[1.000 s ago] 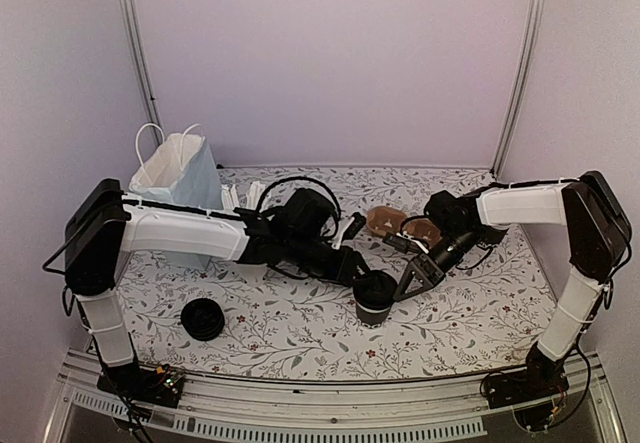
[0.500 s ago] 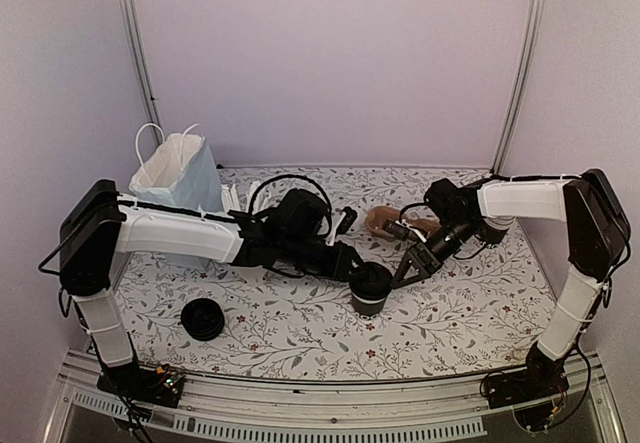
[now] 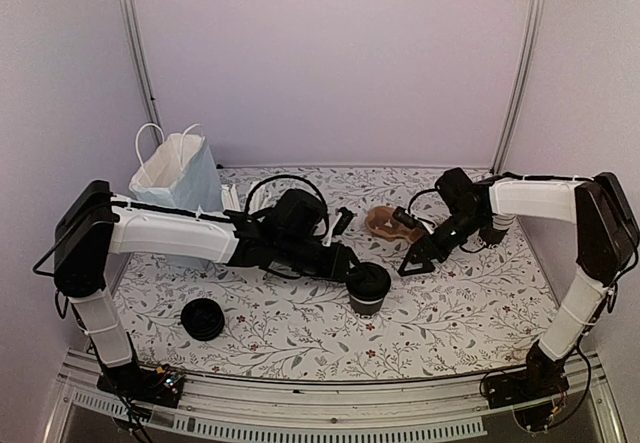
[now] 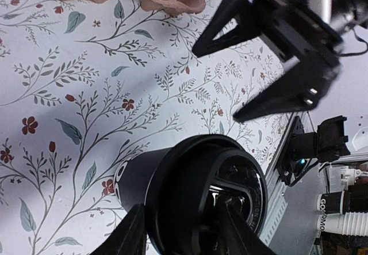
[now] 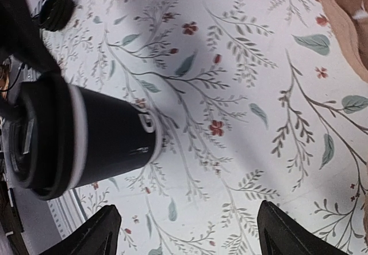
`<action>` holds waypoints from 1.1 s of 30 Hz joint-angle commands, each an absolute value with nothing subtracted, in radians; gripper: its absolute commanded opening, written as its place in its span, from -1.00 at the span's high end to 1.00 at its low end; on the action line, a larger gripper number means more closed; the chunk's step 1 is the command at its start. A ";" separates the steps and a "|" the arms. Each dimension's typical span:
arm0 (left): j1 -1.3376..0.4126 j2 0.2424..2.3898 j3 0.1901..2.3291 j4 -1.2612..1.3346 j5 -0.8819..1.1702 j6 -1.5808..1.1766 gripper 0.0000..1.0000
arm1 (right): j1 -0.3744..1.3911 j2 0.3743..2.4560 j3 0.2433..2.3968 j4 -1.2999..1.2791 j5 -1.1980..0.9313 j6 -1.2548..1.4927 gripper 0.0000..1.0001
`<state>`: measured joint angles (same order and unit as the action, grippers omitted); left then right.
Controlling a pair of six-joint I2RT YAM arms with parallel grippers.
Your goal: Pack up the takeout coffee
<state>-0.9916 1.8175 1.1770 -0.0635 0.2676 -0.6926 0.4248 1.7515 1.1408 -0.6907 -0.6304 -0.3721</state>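
drawn back toward 1 o'clock over the last second, the right gripper (image 3: 414,261) is now seen apart from the takeout coffee (image 3: 368,290), its two fingers spread wide with nothing between them. the cup has been shifted slightly toward 11 o'clock. it is pinched just under the lid by the left gripper (image 4: 183,233), one finger on each side, near the middle of the table (image 3: 300,338), a little toward 4 o'clock. whether its base rests on the cloth cannot be told. in the left wrist view the lid's lower edge is cut off and partly covered by the fingers, and only part of the white lettering on the cup's side can be made out. one cup is counted, matte black paper with a glossy ridged plastic lid. one brown moulded pulp carrier (image 3: 385,223) lies at 1 o'clock of it, partly hidden by cables. one white paper bag (image 3: 175,175) with loop handles stands at 10 o'clock, and one low pile of black lids (image 3: 203,319) at 9 o'clock, its number unreadable. the cloth is printed with leaves and red flowers.
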 commanded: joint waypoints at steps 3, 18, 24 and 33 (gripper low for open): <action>-1.003 1.872 1.161 -0.198 0.245 -0.701 0.13 | 0.534 1.619 1.104 -0.775 -0.766 -0.446 -0.73; -1.006 1.878 1.161 -0.203 0.241 -0.726 0.15 | 0.618 1.698 1.143 -0.704 -0.700 -0.334 -0.87; -1.008 1.883 1.163 -0.198 0.247 -0.723 0.15 | 0.619 1.707 1.172 -0.710 -0.706 -0.312 -0.92; -1.008 1.890 1.164 -0.198 0.257 -0.720 0.15 | 0.626 1.755 1.197 -0.701 -0.661 -0.280 -0.93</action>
<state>-0.9916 1.8309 1.1889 -0.0650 0.2577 -0.7349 0.6155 1.7203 1.1709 -0.7464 -0.7258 -0.3134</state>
